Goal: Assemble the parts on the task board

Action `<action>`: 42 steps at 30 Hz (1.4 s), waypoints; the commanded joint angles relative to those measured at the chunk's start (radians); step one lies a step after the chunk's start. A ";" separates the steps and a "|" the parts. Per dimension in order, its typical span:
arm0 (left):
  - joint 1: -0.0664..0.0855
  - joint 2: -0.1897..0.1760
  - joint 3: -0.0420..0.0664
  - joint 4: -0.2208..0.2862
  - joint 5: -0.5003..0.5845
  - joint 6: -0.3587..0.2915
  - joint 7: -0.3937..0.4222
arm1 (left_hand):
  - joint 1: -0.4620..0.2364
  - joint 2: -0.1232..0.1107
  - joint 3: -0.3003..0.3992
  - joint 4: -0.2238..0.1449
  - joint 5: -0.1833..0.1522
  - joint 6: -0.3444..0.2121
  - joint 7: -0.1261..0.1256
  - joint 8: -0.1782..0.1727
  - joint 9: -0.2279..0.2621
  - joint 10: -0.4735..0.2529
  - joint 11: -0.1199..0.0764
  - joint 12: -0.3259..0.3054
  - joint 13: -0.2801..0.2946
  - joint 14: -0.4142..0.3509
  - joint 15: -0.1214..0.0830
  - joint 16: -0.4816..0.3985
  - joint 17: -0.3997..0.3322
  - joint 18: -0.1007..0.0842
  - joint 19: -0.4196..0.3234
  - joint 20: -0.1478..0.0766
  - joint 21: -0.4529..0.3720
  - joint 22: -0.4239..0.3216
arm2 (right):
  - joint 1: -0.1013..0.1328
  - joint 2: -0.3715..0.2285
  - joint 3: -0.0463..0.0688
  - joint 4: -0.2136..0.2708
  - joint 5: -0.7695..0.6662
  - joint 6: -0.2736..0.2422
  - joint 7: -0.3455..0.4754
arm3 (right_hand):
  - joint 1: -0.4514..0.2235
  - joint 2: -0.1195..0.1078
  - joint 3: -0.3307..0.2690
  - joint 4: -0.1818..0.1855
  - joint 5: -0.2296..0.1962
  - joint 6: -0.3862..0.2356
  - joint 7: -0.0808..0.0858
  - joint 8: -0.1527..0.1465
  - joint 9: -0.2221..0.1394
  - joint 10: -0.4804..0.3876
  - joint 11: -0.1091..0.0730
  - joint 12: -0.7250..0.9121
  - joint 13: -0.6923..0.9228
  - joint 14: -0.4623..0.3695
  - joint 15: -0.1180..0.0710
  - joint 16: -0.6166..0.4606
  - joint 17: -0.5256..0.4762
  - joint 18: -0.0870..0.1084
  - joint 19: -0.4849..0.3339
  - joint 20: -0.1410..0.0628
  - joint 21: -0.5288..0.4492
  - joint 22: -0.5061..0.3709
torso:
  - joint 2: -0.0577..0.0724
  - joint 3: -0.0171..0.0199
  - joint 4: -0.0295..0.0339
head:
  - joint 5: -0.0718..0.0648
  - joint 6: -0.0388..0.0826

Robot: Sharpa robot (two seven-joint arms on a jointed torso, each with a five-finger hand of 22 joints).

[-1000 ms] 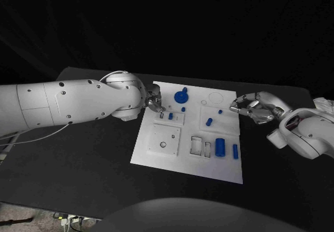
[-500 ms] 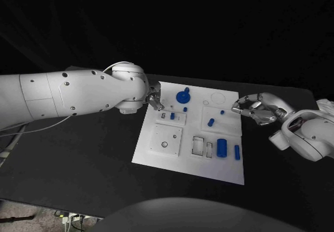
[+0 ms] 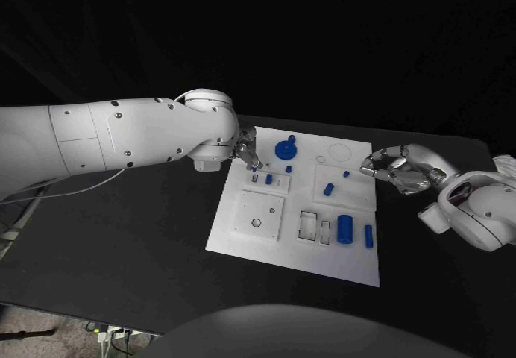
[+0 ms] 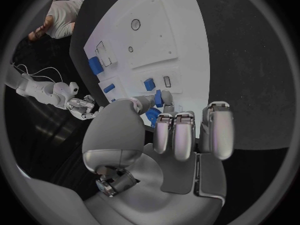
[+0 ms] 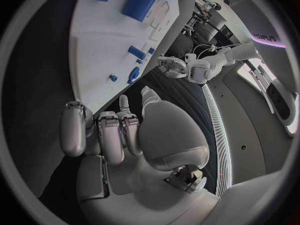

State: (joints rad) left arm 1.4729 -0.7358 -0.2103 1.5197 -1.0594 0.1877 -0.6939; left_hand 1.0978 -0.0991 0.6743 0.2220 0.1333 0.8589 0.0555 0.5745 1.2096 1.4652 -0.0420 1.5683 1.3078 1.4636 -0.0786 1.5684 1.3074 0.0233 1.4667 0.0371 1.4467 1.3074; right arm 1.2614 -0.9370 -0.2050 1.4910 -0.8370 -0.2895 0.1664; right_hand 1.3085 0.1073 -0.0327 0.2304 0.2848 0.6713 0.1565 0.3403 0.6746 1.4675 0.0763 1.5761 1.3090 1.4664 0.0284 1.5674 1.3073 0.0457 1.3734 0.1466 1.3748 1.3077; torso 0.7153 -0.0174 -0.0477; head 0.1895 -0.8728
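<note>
White task board (image 3: 250,237) | long axis runs away from robot

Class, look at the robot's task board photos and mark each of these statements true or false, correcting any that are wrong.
1. The task board is white and lies on a black table. True.
2. The right hand holds the big blue cylinder. False: the cylinder lies on the board, apart from that hand, which holds nothing.
3. The left hand is at the board's far left corner, near the blue gear. True.
4. The square plate with a round hole is blue. False: it is white.
5. The blue gear sits on the board's near edge. False: it is at the far end.
</note>
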 commanded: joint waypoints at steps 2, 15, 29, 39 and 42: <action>0.002 0.007 -0.004 -0.002 0.020 0.005 -0.055 | -0.015 0.002 -0.017 0.015 0.006 0.004 -0.024 -0.016 -0.008 0.106 0.006 0.002 0.263 0.107 -0.001 0.002 0.263 0.010 0.029 -0.004 -0.010 0.219 | -0.001 0.003 0.000 0.001 -0.002 0.012 0.002 | 0.009 0.002 0.000 -0.008 0.005 -0.006 -0.001 -0.005 -0.001 0.103 0.007 -0.005 0.262 0.104 0.004 0.003 0.264 0.015 -0.007 -0.003 -0.006 0.182 | -0.001 -0.0002 0.0003 | 0.001 0.000; -0.012 0.027 -0.011 -0.002 -0.105 -0.005 -0.040 | -0.016 0.010 -0.046 0.026 0.027 -0.012 -0.018 -0.028 -0.011 0.106 0.012 0.002 0.263 0.107 0.004 0.002 0.263 0.011 0.027 0.000 -0.015 0.218 | -0.001 0.007 0.000 -0.004 -0.002 0.012 0.006 | 0.010 0.002 0.000 -0.009 0.006 -0.006 -0.001 -0.005 -0.002 0.103 0.007 -0.005 0.262 0.104 0.004 0.003 0.264 0.015 -0.007 -0.003 -0.006 0.182 | 0.000 -0.0008 0.0002 | 0.005 0.000; -0.023 0.025 -0.013 0.001 -0.165 -0.009 -0.055 | -0.008 0.019 -0.053 0.023 0.040 -0.015 -0.017 -0.030 -0.011 0.106 0.013 0.002 0.263 0.107 0.005 0.002 0.263 0.012 0.024 0.001 -0.021 0.216 | -0.001 0.008 0.000 -0.004 -0.002 0.016 0.005 | 0.012 0.002 0.001 -0.010 0.008 -0.008 -0.001 -0.006 -0.002 0.103 0.007 -0.005 0.262 0.104 0.004 0.003 0.264 0.016 -0.008 -0.003 -0.007 0.182 | 0.000 0.0001 0.0007 | 0.011 0.000; -0.033 0.029 -0.014 -0.002 -0.151 -0.004 -0.055 | -0.017 0.029 -0.072 0.035 0.045 -0.018 -0.013 -0.034 -0.011 0.106 0.016 0.002 0.263 0.107 0.007 0.002 0.263 0.013 0.022 0.003 -0.025 0.215 | -0.001 0.007 0.000 -0.004 -0.002 0.017 0.004 | 0.012 0.002 0.001 -0.010 0.008 -0.008 -0.001 -0.006 -0.002 0.103 0.007 -0.005 0.262 0.104 0.004 0.003 0.264 0.016 -0.008 -0.003 -0.007 0.182 | 0.000 0.0000 0.0006 | 0.012 0.000; -0.036 0.031 -0.014 -0.003 -0.143 -0.003 -0.054 | -0.018 0.029 -0.073 0.036 0.045 -0.018 -0.013 -0.034 -0.011 0.106 0.016 0.002 0.263 0.107 0.008 0.002 0.263 0.013 0.022 0.003 -0.025 0.215 | -0.001 0.007 0.000 -0.004 -0.002 0.017 0.004 | 0.012 0.002 0.001 -0.010 0.008 -0.008 -0.001 -0.006 -0.002 0.103 0.007 -0.005 0.262 0.104 0.004 0.003 0.264 0.016 -0.008 -0.003 -0.007 0.182 | 0.000 0.0006 0.0008 | 0.013 0.000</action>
State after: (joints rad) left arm 1.4383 -0.7078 -0.2248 1.5163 -1.2074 0.1798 -0.6968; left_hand 1.0816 -0.0784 0.6058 0.2601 0.1733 0.8447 0.0424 0.5450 1.1980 1.4666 -0.0356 1.5683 1.3075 1.4636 -0.0785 1.5684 1.3079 0.0233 1.4667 0.0371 1.4269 1.3073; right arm 1.2611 -0.9306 -0.2051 1.4862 -0.8368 -0.2880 0.1672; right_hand 1.3084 0.1073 -0.0327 0.2249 0.2889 0.6699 0.1551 0.3403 0.6742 1.4675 0.0763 1.5761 1.3099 1.4664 0.0284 1.5674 1.3077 0.0457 1.3698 0.1429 1.3708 1.3074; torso 0.7151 -0.0172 -0.0473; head 0.2018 -0.8728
